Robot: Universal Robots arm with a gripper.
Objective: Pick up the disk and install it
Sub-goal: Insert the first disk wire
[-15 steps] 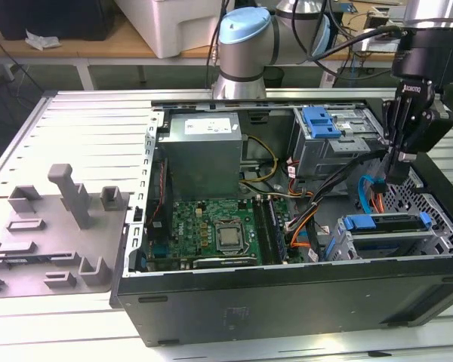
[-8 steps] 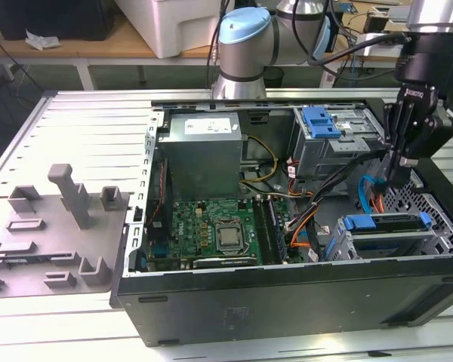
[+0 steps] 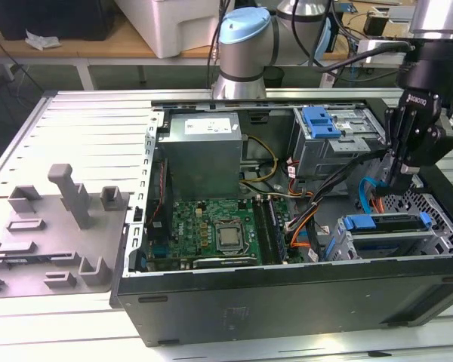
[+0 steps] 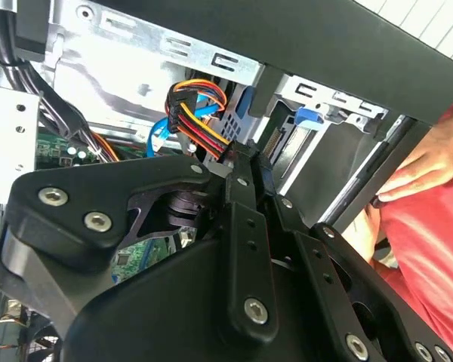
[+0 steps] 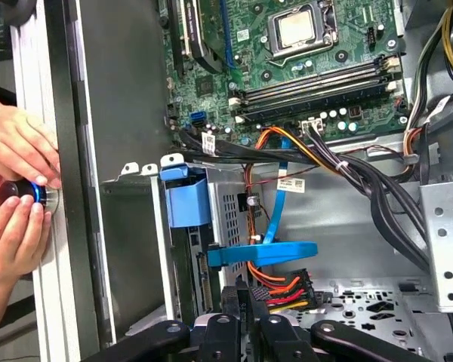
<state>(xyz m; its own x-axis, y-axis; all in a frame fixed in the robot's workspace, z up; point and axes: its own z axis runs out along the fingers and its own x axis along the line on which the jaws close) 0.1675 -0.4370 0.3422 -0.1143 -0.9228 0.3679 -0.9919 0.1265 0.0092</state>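
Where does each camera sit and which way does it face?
Exterior view: off the arm, looking down into the open case; arm and gripper show.
First wrist view: on the arm, facing the motherboard; a person's hands show.
Second wrist view: on the arm, facing the drive cage; gripper shows.
Both wrist views share the cable bundle.

Bright, even indoor light; soft shadows

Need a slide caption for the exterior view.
End effector hangs beside the disk seated in the open computer case.
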